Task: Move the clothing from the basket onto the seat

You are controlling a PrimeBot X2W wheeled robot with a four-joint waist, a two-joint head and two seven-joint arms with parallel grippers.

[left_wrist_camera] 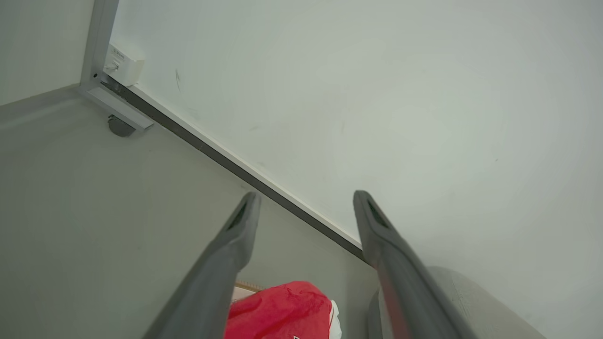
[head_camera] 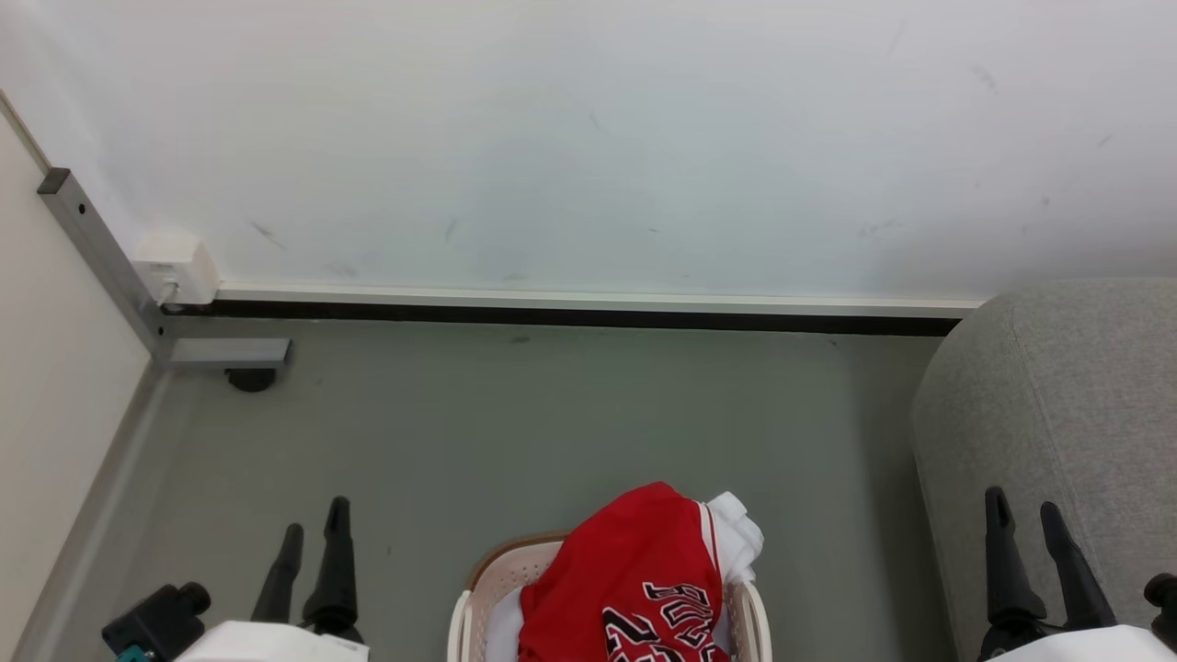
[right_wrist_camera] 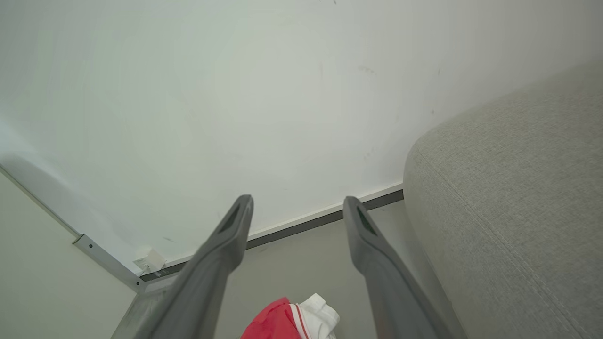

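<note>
Right pincer (right_wrist_camera: 297, 202) spread, empty; red jersey (right_wrist_camera: 275, 325) low centre, white garment (right_wrist_camera: 320, 313) touching; grey sofa (right_wrist_camera: 509, 212) right.

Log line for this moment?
stage: not yet grasped; red jersey in cream plastic basket; grey fabric sofa beside basket; left gripper open; right gripper open

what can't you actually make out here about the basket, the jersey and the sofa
Lettering on the jersey: head view, cut off by the bottom edge, so it can't be read in full.
Inside of the basket: head view, covered by the jersey; its near part runs past the bottom edge.
The white garment: mostly under the jersey, kind unclear.
Seat of the sofa: head view, cut off by the right edge.
</note>
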